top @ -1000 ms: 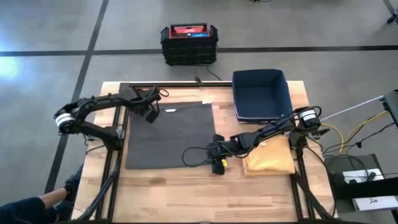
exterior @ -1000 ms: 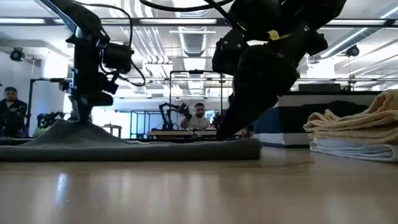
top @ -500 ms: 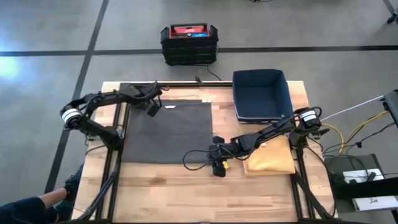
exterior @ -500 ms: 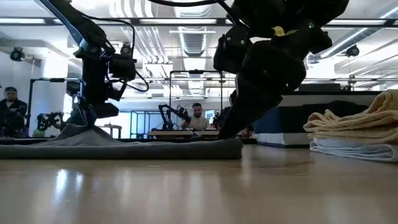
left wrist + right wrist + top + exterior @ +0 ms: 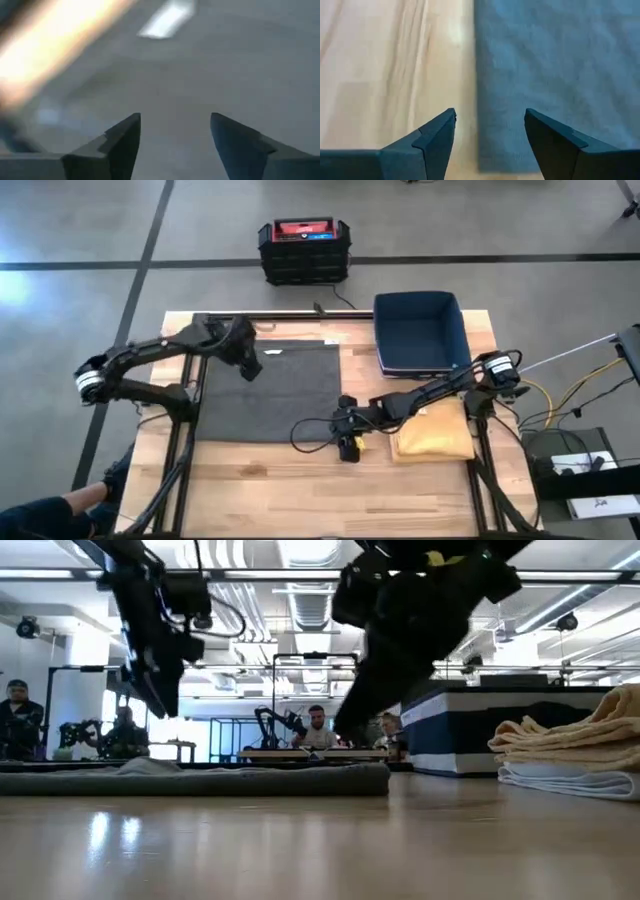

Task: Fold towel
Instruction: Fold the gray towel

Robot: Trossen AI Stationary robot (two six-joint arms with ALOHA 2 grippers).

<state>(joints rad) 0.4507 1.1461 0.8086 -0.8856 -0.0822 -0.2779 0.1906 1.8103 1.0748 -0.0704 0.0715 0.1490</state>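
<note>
Both grippers had released the grey towel and lifted; left gripper above its far-left corner, right gripper beside its near-right corner, fingers wide apart.

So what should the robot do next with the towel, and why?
Probably lower the right gripper onto the near right corner of the grey towel and pinch it: the towel lies flat and both grippers' jaws are open, the left gripper raised off it.
</note>
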